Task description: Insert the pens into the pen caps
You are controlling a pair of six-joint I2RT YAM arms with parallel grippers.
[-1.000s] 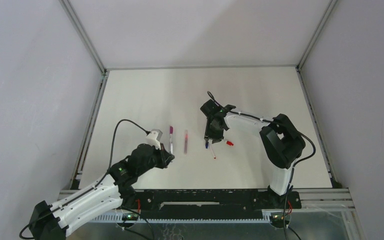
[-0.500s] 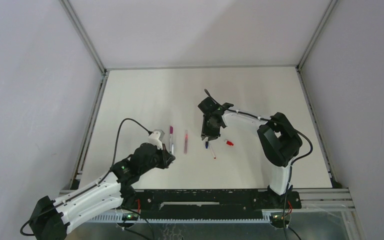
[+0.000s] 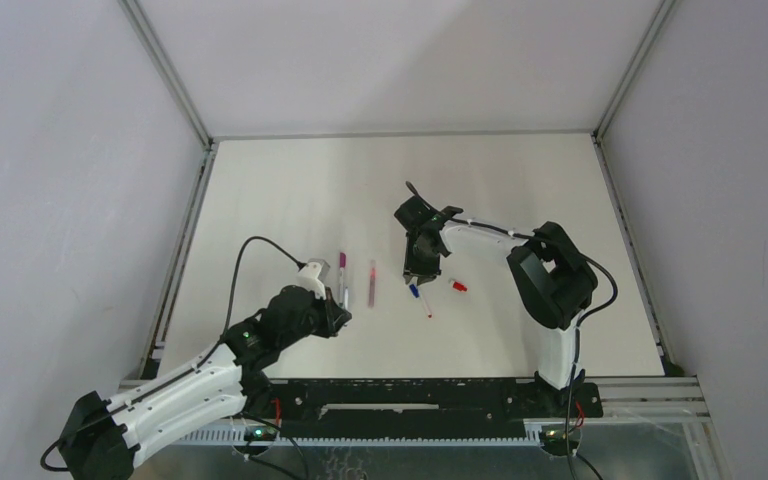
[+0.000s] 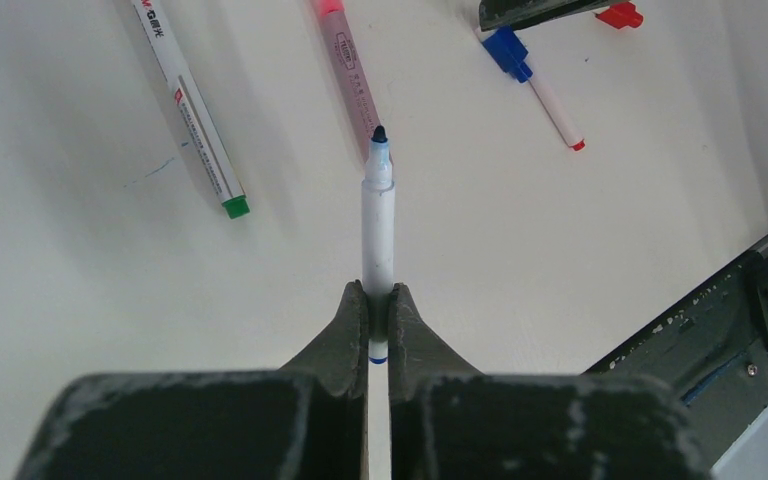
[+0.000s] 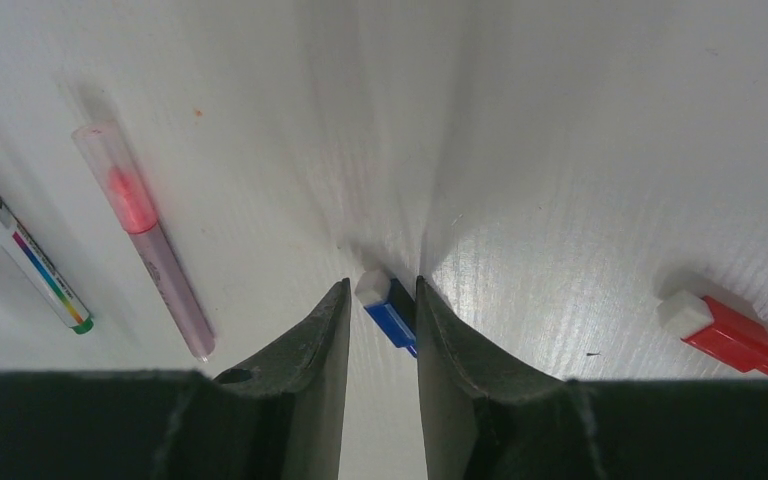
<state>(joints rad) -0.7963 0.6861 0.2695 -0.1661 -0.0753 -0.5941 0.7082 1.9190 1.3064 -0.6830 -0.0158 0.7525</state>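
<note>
From above, the left tool sits low and left of centre on the desk. The right tool hangs over the middle, directly above the blue cap. The red cap lies just to the right of it, and a pinkish pen rests between the two arms. At this size the jaws cannot be read.

In the left wrist view, the left tool is clamped tight on the rear of a white pen. The pen's bare blue tip points away toward the upper middle of the frame. Gripping it by the tail leaves the whole front free to enter a cap, which looks deliberate. A green-ended pen lies at the upper left. The blue cap shows at the upper right, close to the end of a red-tipped pen.

In the right wrist view, the right tool is lowered to the desk with its jaws narrowly parted on either side of the blue cap, which lies slanted between them. I cannot tell whether the pads already press on it, and it appears not yet lifted. The red cap sits apart at the right edge.

Blue tip and blue cap match, so I judge this cap is meant for the held pen. Each arm takes one half of the pair.
</note>
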